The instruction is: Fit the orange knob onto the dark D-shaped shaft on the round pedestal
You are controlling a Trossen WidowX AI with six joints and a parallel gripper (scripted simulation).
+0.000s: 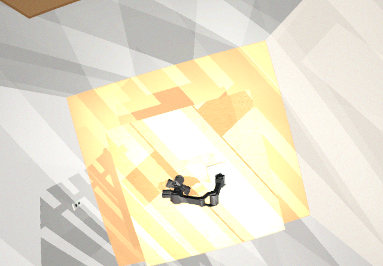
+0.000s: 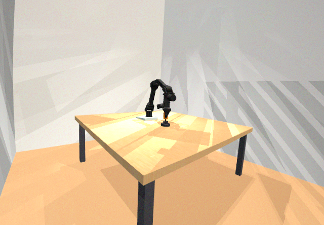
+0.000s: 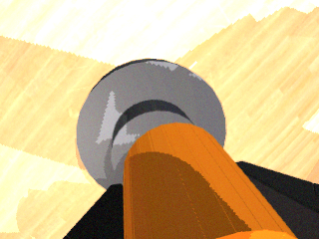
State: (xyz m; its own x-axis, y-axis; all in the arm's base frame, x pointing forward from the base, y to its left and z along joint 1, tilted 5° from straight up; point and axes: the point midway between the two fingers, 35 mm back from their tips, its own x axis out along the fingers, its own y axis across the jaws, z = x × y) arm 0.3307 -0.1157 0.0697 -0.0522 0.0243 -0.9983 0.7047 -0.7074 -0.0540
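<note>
The orange knob [image 2: 164,117] [image 3: 191,149] is upright, a tall round body held between the black fingers of my gripper [image 2: 166,115] [image 3: 178,185], which is shut on it and points down. The round pedestal [image 2: 165,124] [image 3: 95,119] is dark in the exterior view and grey in the wrist view, with a raised round step in its middle. The knob is over the pedestal, with its lower end above the pedestal's disc. A short dark piece shows between them in the exterior view. The shaft's flat side and the knob's hole are hidden. The top view does not show the knob clearly.
The wooden table [image 2: 125,149] carries the pedestal and the arm [image 1: 191,199] [image 2: 152,97]. The arm's base stands on a pale plate [image 2: 141,117] behind and left of the pedestal in the exterior view. Strong light and shadow patches cross the table.
</note>
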